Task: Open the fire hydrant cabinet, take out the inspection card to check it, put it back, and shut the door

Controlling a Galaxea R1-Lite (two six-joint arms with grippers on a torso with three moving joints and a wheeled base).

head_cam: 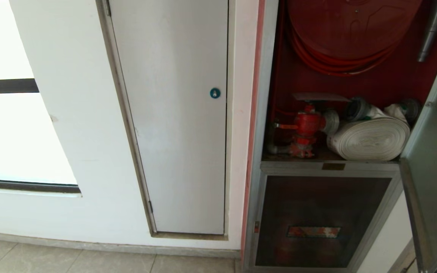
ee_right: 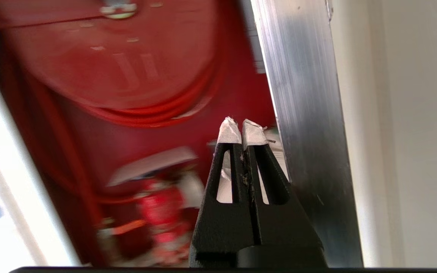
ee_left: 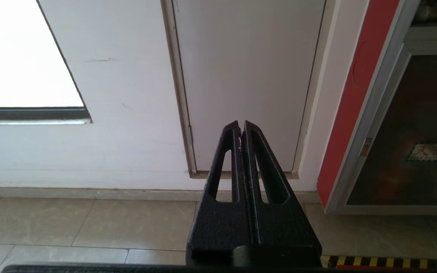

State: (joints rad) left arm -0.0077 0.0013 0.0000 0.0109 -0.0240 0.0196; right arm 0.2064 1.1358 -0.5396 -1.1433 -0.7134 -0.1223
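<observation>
Currently the fire hydrant cabinet (head_cam: 349, 83) is seen open at 3 o'clock in the head view, red hose reel (head_cam: 349, 28) above, white rolled hose (head_cam: 370, 138) below. The door (head_cam: 434, 159) is swung out at the right edge; it is still being pushed wider. The inspection card (head_cam: 320, 97) appears to be laid flat on the hydrant valve (head_cam: 306, 127); whether it has been checked cannot be told. Closing remains. The right gripper (ee_right: 241, 127) is moving before the opening, jaws together, empty. The left gripper (ee_left: 240, 127) is parked facing the wall, jaws together.
</observation>
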